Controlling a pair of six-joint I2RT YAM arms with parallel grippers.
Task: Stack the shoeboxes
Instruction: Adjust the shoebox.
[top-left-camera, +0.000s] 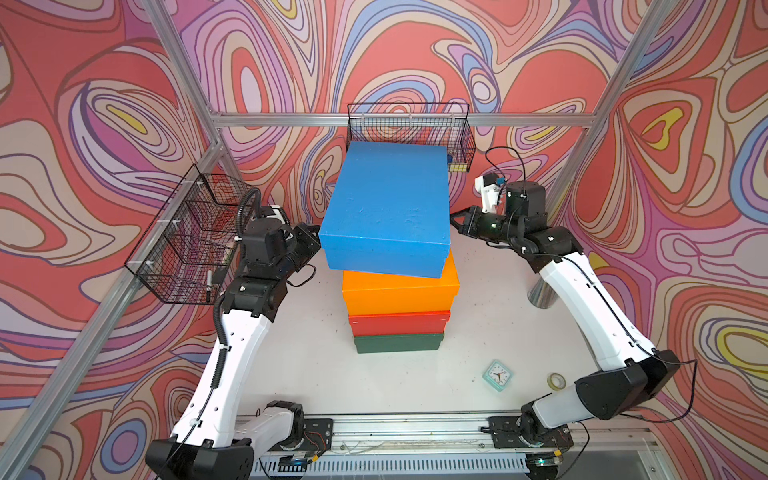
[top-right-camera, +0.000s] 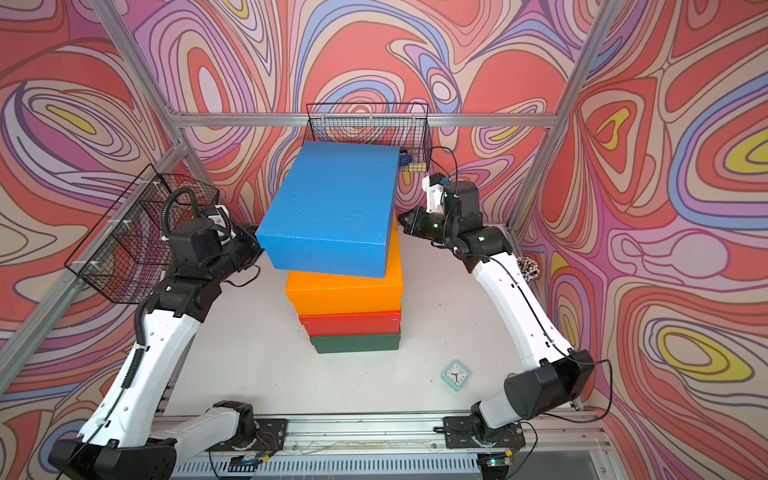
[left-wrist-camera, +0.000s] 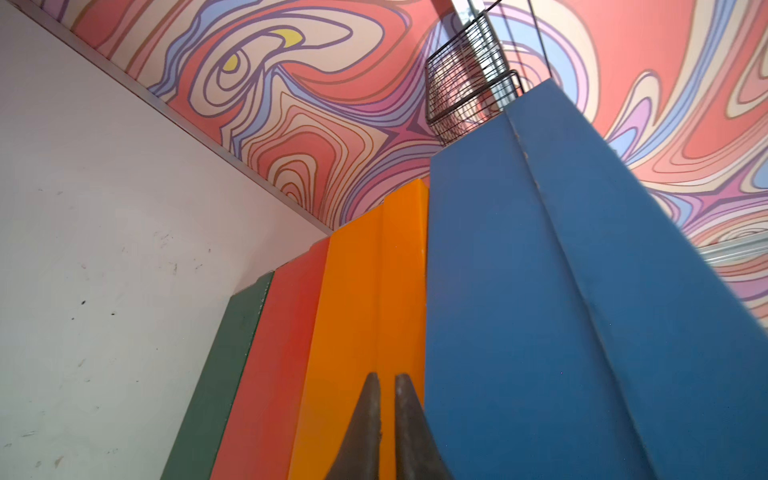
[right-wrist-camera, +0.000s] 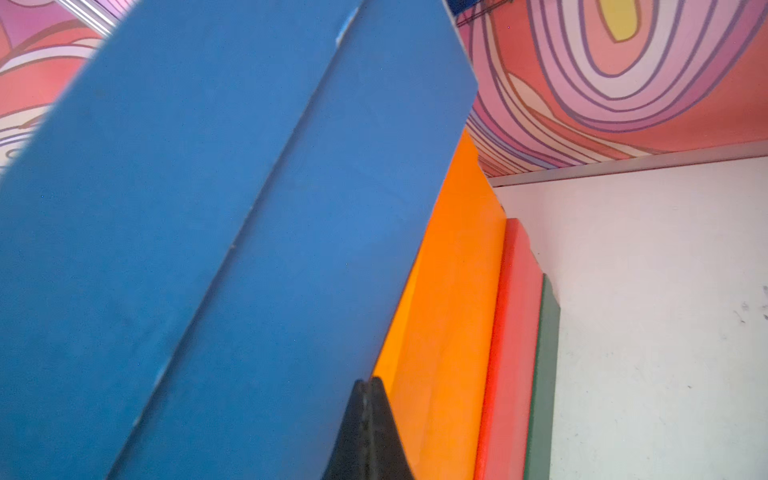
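Four shoeboxes stand in one pile mid-table in both top views: green (top-left-camera: 399, 343) at the bottom, then red (top-left-camera: 399, 323), orange (top-left-camera: 399, 295) and blue (top-left-camera: 386, 208) on top. The blue box (top-right-camera: 332, 208) is turned askew and overhangs the orange one (top-right-camera: 345, 293) toward the left. Against its left side, near the front corner, is my left gripper (top-left-camera: 318, 244), fingers almost together with nothing between them (left-wrist-camera: 387, 378). My right gripper (top-left-camera: 453, 218) is shut and empty (right-wrist-camera: 371, 380), its tip at the blue box's right side (right-wrist-camera: 187, 249).
A wire basket (top-left-camera: 187, 237) hangs on the left frame and another (top-left-camera: 409, 124) on the back rail, just behind the blue box. A mint clock (top-left-camera: 497, 374) and a tape roll (top-left-camera: 556, 380) lie front right. A metal post (top-left-camera: 542, 293) stands by the right arm.
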